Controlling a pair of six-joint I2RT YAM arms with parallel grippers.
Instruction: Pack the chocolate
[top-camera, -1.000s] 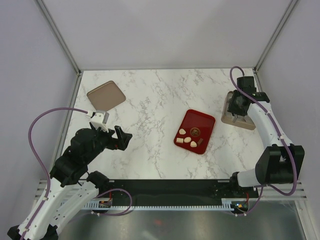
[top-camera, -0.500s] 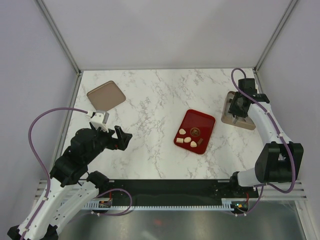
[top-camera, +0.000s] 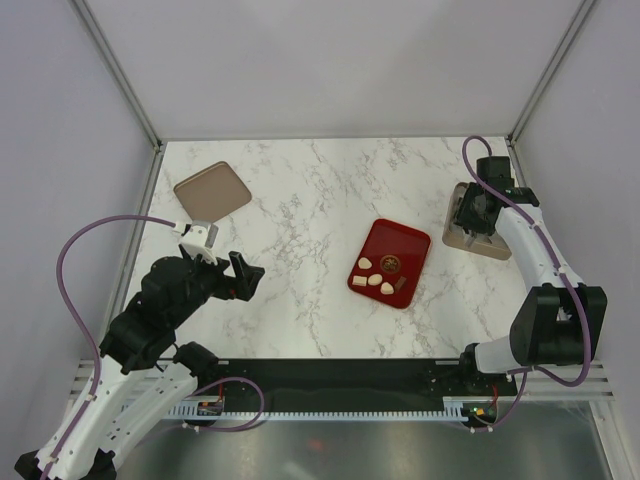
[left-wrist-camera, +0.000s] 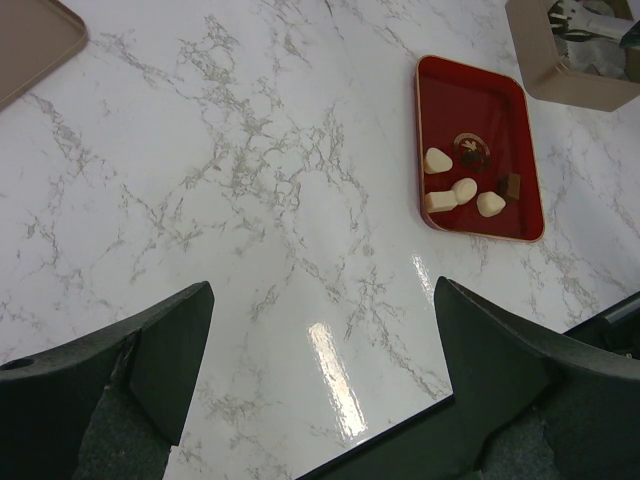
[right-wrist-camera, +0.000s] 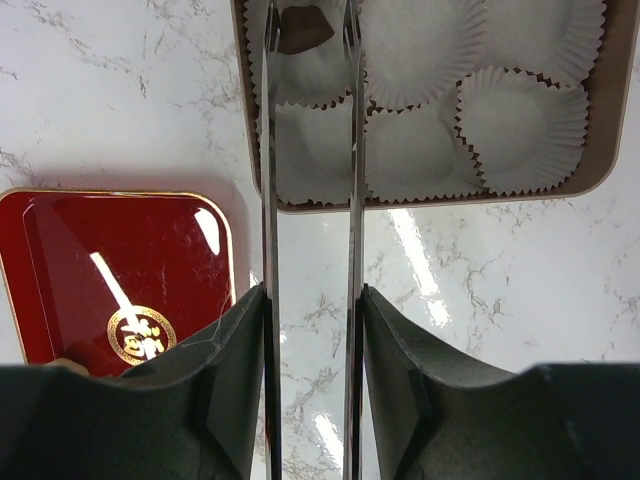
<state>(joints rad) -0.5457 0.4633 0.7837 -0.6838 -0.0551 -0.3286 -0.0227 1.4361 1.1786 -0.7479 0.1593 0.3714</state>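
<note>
Several cream chocolates and a dark one lie at the near end of the red tray; the left wrist view shows them too. My right gripper hovers over the tan box of white paper cups. Its long metal blades stand slightly apart on either side of a dark brown chocolate lying in a cup; the gripper is open. My left gripper hangs wide open and empty over bare marble, well left of the tray.
A flat tan lid lies at the back left of the marble table. Several paper cups in the box hold nothing. Grey walls stand at the left, right and far sides.
My right gripper's blades have spread a little around the dark chocolate, and the arm has shifted slightly. The left arm has not moved.
</note>
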